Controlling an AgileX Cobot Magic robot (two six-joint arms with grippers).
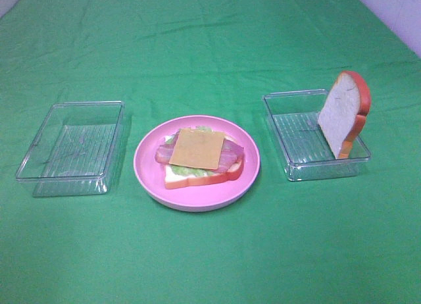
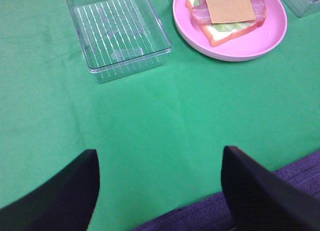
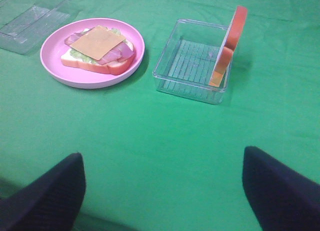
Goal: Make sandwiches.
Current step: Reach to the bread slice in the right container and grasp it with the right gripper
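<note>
While both end effectors (image 2: 159, 191) (image 3: 162, 188) hang released, the cheese-topped open sandwich (image 1: 199, 158) fills its plate (image 1: 148, 176), lettuce seemingly beneath bacon.

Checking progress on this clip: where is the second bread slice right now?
In the exterior high view, the bread slice stands tilted on edge in the clear container on the right, beside the pink plate, apart from the open-faced stack.
</note>
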